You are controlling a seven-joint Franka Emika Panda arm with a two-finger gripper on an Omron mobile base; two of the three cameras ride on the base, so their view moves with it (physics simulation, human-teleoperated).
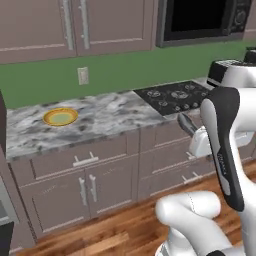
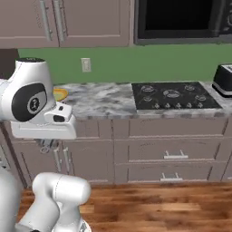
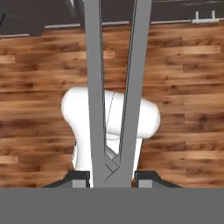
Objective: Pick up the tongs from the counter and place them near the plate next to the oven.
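Grey metal tongs [image 3: 114, 87] are clamped in the gripper [image 3: 113, 178] above the wood floor; the carry step is under way. Transport toward the plate [image 1: 60, 117] is required next.

The arm [image 1: 227, 145] is glossy white with rounded, bulbous links, a long dark grey panel along one segment and a round dark cap [image 2: 29, 102] bearing a small white mark.

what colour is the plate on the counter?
Orange-yellow rim, paler greenish-yellow centre; the plate shows best in the left base view.
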